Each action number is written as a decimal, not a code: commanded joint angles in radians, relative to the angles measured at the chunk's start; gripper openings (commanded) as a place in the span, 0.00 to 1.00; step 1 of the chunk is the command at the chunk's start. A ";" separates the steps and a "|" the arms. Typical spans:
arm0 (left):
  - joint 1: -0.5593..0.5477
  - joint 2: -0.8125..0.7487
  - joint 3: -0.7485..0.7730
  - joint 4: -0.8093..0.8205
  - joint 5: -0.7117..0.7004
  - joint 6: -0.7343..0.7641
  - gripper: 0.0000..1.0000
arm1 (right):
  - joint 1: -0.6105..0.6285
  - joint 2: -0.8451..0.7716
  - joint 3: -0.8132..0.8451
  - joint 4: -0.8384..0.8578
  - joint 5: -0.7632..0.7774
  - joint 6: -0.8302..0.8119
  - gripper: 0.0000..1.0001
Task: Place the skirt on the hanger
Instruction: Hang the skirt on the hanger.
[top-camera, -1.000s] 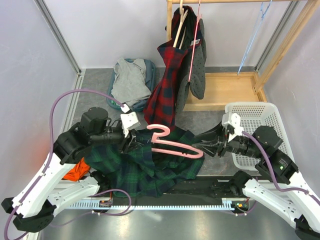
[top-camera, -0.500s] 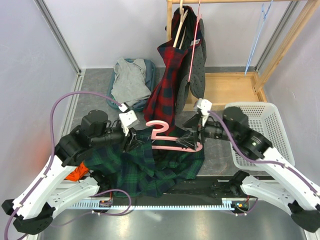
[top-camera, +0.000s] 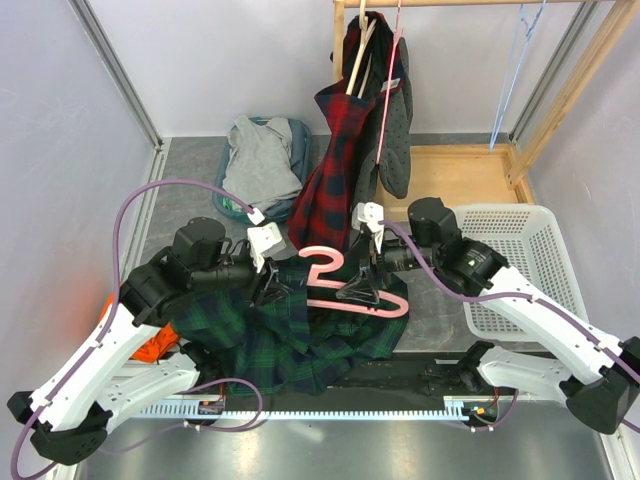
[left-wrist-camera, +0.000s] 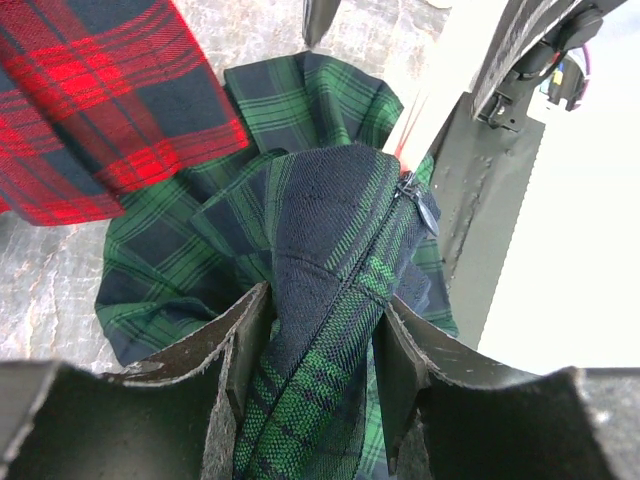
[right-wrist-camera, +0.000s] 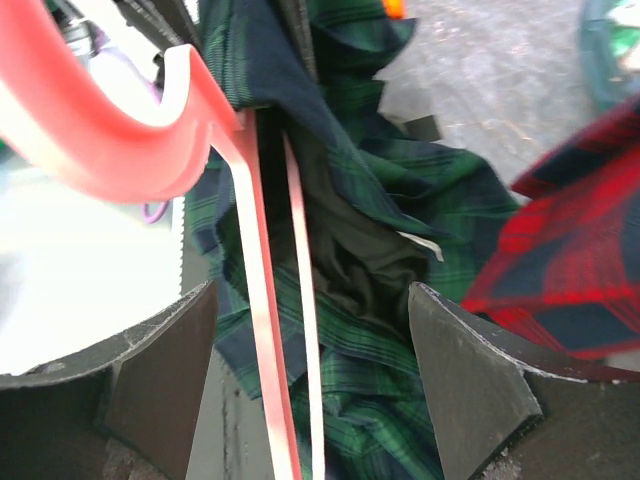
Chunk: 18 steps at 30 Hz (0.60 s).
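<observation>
Skirt (top-camera: 300, 345), of green plaid, is heaped on the table (top-camera: 440, 300) between the two arms, and a fold of it is pinched in the left claw (left-wrist-camera: 315, 310). A pink hanger (top-camera: 390, 306) is seen lying over it, its bars passing between the widely spread fingers of the right claw (right-wrist-camera: 310, 290).

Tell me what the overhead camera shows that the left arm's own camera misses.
Only overhead: the wooden rack, white basket and grey clothes pile. Only the left wrist view: the zip on the green skirt, close up. Both: the green skirt, clamped in the left gripper, and the red checked garment.
</observation>
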 joint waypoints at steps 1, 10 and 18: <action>0.000 -0.007 0.018 0.054 0.037 -0.028 0.02 | 0.021 0.020 0.027 0.055 -0.080 -0.036 0.82; 0.000 -0.015 0.016 0.054 0.067 -0.035 0.02 | 0.044 0.061 0.033 0.057 -0.044 -0.029 0.38; 0.000 -0.003 0.056 -0.021 0.072 -0.023 0.35 | 0.049 0.027 0.030 0.029 0.016 -0.041 0.00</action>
